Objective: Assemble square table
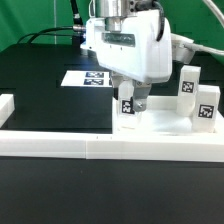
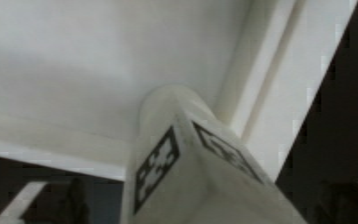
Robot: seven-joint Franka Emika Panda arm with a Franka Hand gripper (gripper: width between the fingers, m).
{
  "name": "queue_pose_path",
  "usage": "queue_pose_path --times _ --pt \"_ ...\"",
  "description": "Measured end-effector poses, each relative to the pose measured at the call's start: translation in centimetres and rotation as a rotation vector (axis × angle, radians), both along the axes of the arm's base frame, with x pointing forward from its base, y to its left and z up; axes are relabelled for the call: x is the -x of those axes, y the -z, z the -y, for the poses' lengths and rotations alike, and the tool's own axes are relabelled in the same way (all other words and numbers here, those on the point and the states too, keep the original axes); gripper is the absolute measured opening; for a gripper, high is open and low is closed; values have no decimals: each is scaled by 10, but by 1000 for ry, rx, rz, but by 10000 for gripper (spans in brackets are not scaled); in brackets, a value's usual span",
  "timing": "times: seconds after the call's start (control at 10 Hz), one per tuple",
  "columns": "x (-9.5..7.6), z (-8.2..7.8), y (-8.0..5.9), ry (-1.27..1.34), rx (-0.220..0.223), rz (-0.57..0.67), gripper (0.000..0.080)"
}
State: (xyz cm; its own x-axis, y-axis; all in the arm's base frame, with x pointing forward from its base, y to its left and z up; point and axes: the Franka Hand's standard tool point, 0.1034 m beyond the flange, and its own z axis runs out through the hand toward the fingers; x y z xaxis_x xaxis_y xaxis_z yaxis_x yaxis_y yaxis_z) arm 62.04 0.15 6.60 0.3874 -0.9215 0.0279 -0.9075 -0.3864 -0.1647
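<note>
Hovering gripper with jaws spread wide around 1 upright leg on tabletop slab, gripping nothing. Risk: lifting off crooked could snag and topple leg.

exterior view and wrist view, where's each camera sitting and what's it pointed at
Exterior view: off the arm, looking slightly down across the black table; shows the wrist and gripper over a leg on the tabletop slab.
Wrist view: on the wrist, looking down along the leg at the slab; no fingers show.
Shared: leg and slab.
</note>
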Motion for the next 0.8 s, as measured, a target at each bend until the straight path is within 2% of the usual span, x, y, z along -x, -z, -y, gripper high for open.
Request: queue_pose_path --times 0.2,0.3,0.4,0.6,0.8 --pt "-3 3 1 -303 42 14 649" --pt "-16 0 -3 -444 51 39 649" --pt "-10 -2 0 -562 61 46 649" --pt "-8 1 1 -627 78 41 649" --pt "-8 2 2 -617 75 39 649"
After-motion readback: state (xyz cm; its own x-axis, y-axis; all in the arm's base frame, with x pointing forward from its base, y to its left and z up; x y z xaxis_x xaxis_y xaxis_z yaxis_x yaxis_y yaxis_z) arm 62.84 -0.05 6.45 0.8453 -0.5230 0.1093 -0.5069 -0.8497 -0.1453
